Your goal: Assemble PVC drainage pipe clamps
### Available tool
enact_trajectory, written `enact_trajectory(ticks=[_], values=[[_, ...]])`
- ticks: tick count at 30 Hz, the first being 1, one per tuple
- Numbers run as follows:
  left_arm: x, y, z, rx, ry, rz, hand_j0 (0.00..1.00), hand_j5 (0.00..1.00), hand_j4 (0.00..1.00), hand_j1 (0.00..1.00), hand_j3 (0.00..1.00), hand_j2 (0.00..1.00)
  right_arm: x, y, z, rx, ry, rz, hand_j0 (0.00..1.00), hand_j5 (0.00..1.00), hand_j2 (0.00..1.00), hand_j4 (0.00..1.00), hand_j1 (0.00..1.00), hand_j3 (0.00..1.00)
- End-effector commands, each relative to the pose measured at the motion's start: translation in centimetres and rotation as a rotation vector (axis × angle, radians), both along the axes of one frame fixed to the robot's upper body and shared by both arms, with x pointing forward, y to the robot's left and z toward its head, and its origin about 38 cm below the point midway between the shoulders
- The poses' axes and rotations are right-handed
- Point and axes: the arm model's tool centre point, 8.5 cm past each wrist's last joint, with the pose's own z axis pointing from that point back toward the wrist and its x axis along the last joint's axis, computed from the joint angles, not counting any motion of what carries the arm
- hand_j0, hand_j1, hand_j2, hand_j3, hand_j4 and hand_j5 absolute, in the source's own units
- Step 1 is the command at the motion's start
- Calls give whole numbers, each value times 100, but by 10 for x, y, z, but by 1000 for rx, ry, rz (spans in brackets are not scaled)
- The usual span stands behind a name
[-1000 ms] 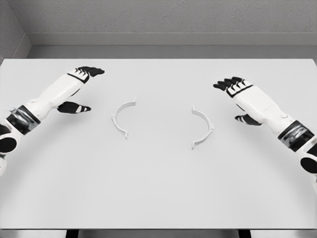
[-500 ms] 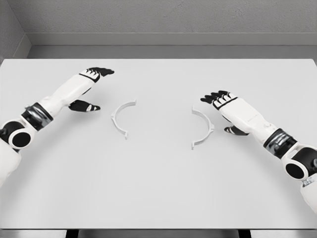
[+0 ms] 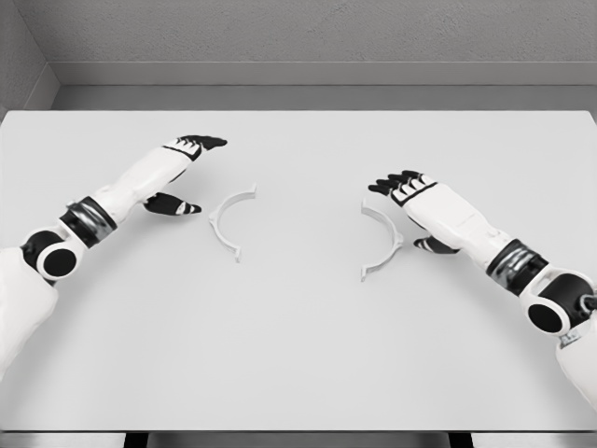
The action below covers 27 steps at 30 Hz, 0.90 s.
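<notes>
Two white half-ring clamp pieces lie flat on the white table (image 3: pixel 298 355), apart from each other. The left clamp half (image 3: pixel 224 222) curves open toward the right; the right clamp half (image 3: pixel 387 240) curves open toward the left. My left hand (image 3: pixel 187 173) hovers just left of the left half, fingers spread with the thumb low, holding nothing. Just right of the right half is my right hand (image 3: pixel 403 201), fingers extended above the piece's upper end and thumb below, not grasping it.
A grey wall (image 3: pixel 298 37) runs behind the table's far edge. The table's front edge shows along the bottom of the head view.
Both hands have moved inward toward the clamp halves. The left hand has slid right and the right hand left. The clamp halves have not moved.
</notes>
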Motion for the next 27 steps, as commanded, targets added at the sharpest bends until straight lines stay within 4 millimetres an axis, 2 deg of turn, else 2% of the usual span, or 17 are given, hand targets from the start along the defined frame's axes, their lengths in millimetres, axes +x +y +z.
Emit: enact_trajectory(ticks=[1, 21, 27], values=[[0, -2, 0, -11, 0, -2, 100, 100, 100, 100, 100, 100, -1, 3, 0, 7, 2, 4, 100, 100, 100, 100, 100, 100], [-3, -12, -4, -18, 3, -18, 100, 100, 100, 100, 100, 100, 5, 24, -2, 10, 16, 28, 100, 100, 100, 100, 100, 100], [-7, -27, -3, -12, -7, -58, 100, 100, 100, 100, 100, 100, 6, 23, -3, 8, 20, 22, 100, 100, 100, 100, 100, 100]])
